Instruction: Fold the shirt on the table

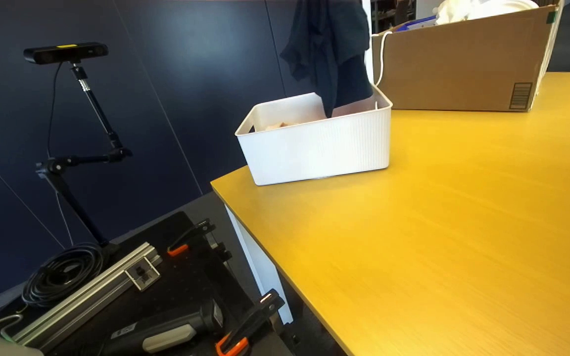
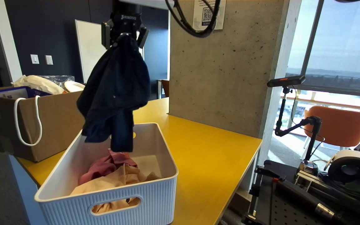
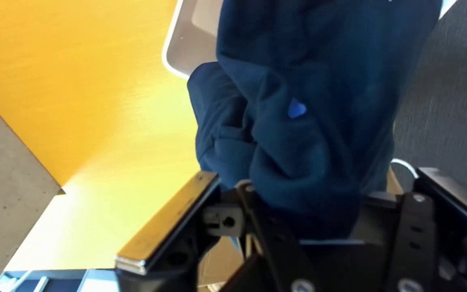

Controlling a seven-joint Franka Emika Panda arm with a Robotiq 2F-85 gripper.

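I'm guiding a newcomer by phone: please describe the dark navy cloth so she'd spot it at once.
On the yellow wood-grain table stands a white ribbed plastic bin. Over it, the dark navy cloth hangs in folds from the black gripper. Unlike the crumpled dusty-red cloth and tan cloth lying inside, it is dark and suspended.

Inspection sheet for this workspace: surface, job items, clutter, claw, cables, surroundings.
Surface: yellow table, white bin standing on it.
Job items: dark garment, hanging, not folded; can't tell if its lower end dips into the bin.
Clutter: cardboard box, filled past its rim; in the bin, reddish cloth and tan cloth.
Claw: closed on the garment.
Cables: black cable hanging in a loop; coiled cable beside metal rail.
Surroundings: concrete pillar, orange chair.
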